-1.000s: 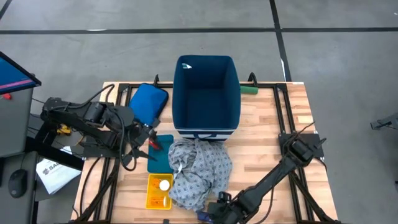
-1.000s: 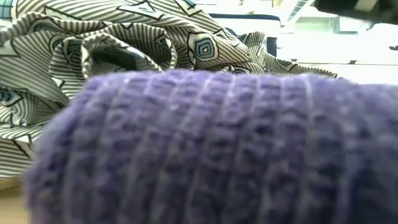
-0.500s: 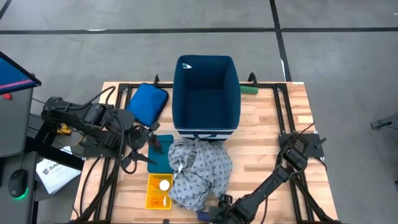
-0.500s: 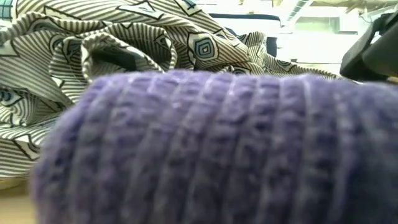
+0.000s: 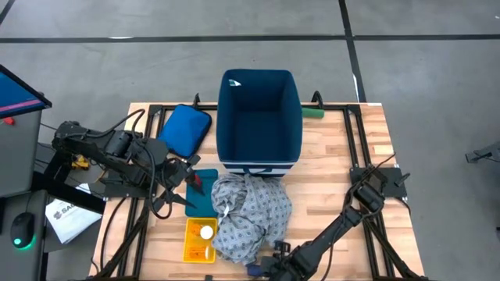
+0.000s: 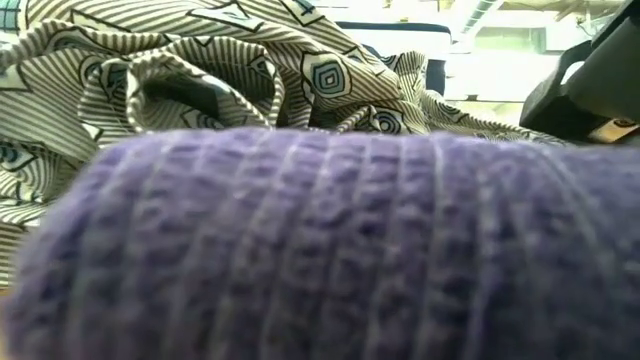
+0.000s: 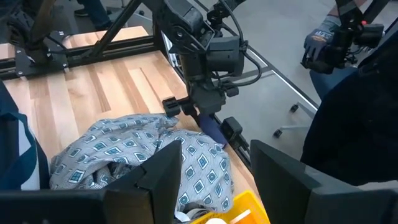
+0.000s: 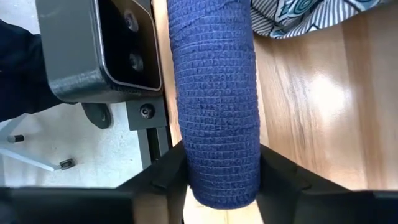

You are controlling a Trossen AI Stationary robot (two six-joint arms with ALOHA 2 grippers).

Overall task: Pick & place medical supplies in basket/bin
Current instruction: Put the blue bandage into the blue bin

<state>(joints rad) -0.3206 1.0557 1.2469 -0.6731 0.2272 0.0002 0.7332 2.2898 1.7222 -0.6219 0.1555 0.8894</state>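
The navy-blue bin (image 5: 221, 117) stands at the table's far middle. The grey patterned gown (image 5: 246, 211) lies crumpled on the table in front of it. A white-capped bottle (image 5: 205, 232) lies in a yellow tray (image 5: 190, 248). My right gripper (image 5: 269, 265) is at the near edge, closing on the dark-blue cylinder (image 8: 214, 93), which fills the low view (image 6: 300, 250). My left gripper (image 5: 190, 178) hovers open over a teal pad (image 5: 206, 199), left of the gown. Its fingers stand wide apart in the left wrist view (image 7: 211, 168). My right gripper has the dark-blue cylinder between its two fingers (image 8: 171, 174), near one end (image 8: 217, 186). The fingers come from above and lie across it. The cylinder lies level beside the gown's near edge. Whether it still rests on the table, I cannot tell.
A flat blue pouch (image 5: 186, 129) lies left of the bin, and a green thing (image 5: 312, 112) sits at its right. A grey camera box (image 8: 99, 50) is mounted at the near edge beside the cylinder. Bare wood (image 5: 336, 179) shows right of the gown. A person (image 7: 348, 93) stands beyond the table.
My right gripper has come down at the near edge beside the dark-blue cylinder, entering the low view from its upper right. The cylinder has shifted a little and now fills more of the low view. My left gripper has moved slightly toward the gown.
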